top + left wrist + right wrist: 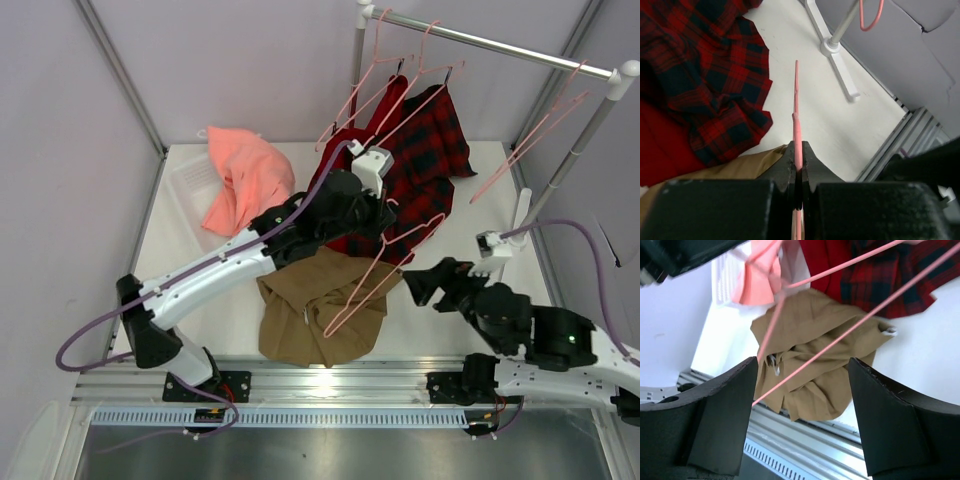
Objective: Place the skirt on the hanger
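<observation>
1. Khaki skirt (295, 325) lies crumpled on the white table (267, 311), close to the front edge, between the two arms.
2. Right gripper (802, 362): fingers spread wide, nothing between them, hovering just right of the skirt.
3. Left gripper (798, 150): jaws pinched on the wire of a pink hanger (796, 100), which slants over the skirt's right side; contact with the cloth cannot be told.
4. Plaid garment (430, 150) abuts the skirt's far edge; salmon garment (245, 175) far left.
5. Rack rail (500, 45) at the back carries spare hangers (530, 148).
</observation>
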Controlling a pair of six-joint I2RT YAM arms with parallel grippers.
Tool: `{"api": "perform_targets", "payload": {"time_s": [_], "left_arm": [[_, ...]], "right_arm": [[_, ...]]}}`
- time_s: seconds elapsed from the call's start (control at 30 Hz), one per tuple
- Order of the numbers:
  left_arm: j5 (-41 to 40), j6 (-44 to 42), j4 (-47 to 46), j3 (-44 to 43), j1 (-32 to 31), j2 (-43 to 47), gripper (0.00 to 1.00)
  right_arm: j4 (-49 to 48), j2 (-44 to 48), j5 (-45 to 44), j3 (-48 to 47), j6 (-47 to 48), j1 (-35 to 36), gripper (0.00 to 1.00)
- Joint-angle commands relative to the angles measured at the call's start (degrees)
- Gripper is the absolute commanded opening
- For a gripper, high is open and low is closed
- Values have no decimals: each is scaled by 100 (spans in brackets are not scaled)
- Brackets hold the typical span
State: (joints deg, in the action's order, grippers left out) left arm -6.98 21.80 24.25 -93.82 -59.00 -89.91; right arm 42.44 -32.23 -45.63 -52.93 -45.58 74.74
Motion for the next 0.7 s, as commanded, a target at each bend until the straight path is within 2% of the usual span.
{"api": "perform_targets", "payload": {"time_s": [0.0, 0.07, 0.13, 0.3, 0.33, 0.47, 0.57, 0.67], "left_arm": [[145, -737, 317, 170, 64, 623, 0], [171, -931, 405, 337, 56, 781, 0], [311, -1239, 414, 565, 56, 1018, 0], [531, -1661, 694, 733, 82, 1230, 0], [653, -1662, 704, 795, 108, 1274, 0], [1085, -1644, 669, 865, 179, 1327, 0], [1234, -1697, 704, 857, 170, 1318, 0], [1366, -1679, 713, 865, 179, 1327, 0]], "right_arm": [[345, 436, -429, -157, 627, 6, 77], [309, 647, -718, -78, 822, 14, 77], [-23, 691, -729, 1, 1488, 6, 80], [-1129, 218, -62, 431, 3561, 6, 86], [-1289, 78, 9, 667, 4400, 14, 85], [-2281, -380, 168, 1222, 6055, -3, 82], [-3082, -390, 448, 1434, 6998, -47, 83], [-3312, -293, 1012, 1574, 7573, -74, 83]]}}
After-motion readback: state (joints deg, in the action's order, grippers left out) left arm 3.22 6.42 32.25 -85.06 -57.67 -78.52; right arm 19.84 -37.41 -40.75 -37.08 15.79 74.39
